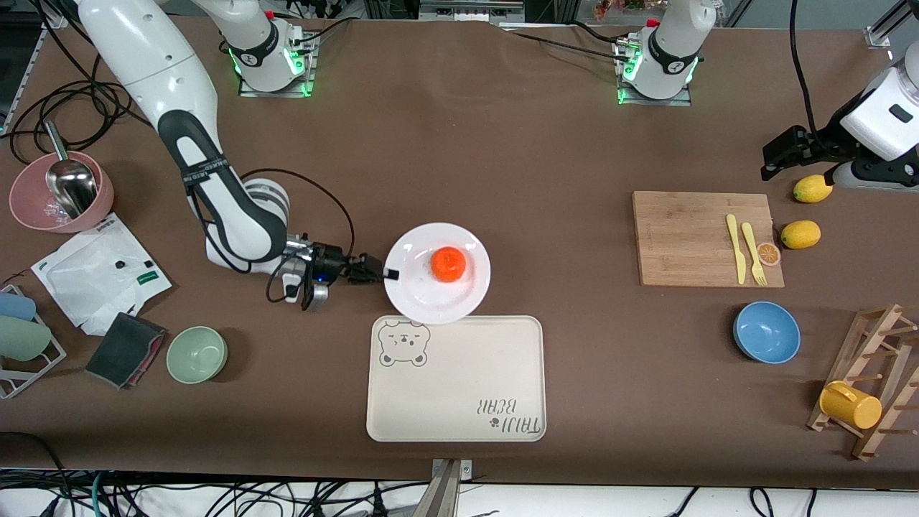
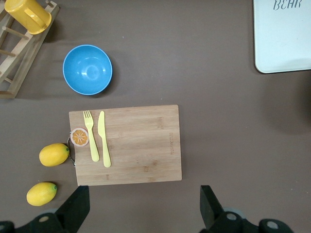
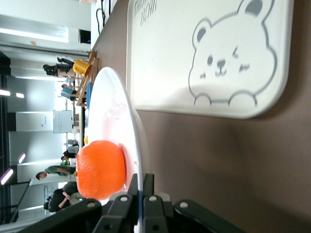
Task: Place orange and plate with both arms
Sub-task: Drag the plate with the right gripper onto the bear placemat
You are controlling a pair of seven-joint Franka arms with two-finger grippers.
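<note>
**Right gripper clamping the plate's rim, orange riding on it**

The right gripper point(image 1: 388, 273) is pinching the rim of the plate point(image 1: 413, 296) at the edge toward the right arm's end of the table, its fingers point(image 3: 146, 194) closed together on the thin white lip. In the right wrist view the plate point(image 3: 114, 116) is showing edge-on above the brown table point(image 3: 204, 160), with its rim gripped between the black fingers.

The orange point(image 1: 449, 263) is sitting on the plate, a little off its middle; in the right wrist view the orange point(image 3: 100, 169) is resting on the plate's upper face close to the gripped rim. The plate is overlapping the edge of the tray point(image 1: 459, 388) that lies farther from the front camera, near the printed bear point(image 1: 403, 345).

The left gripper point(image 1: 782, 154) is waiting up in the air toward the left arm's end of the table, its fingers point(image 2: 77, 206) standing wide apart and holding nothing. It is hanging near the board point(image 1: 689, 240) and two lemons point(image 1: 813, 188). A fork point(image 2: 91, 136), a knife point(image 2: 103, 139) and an orange slice point(image 2: 80, 137) are lying on the board, and a blue bowl point(image 1: 767, 332) is sitting nearer to the front camera than the board.
</note>
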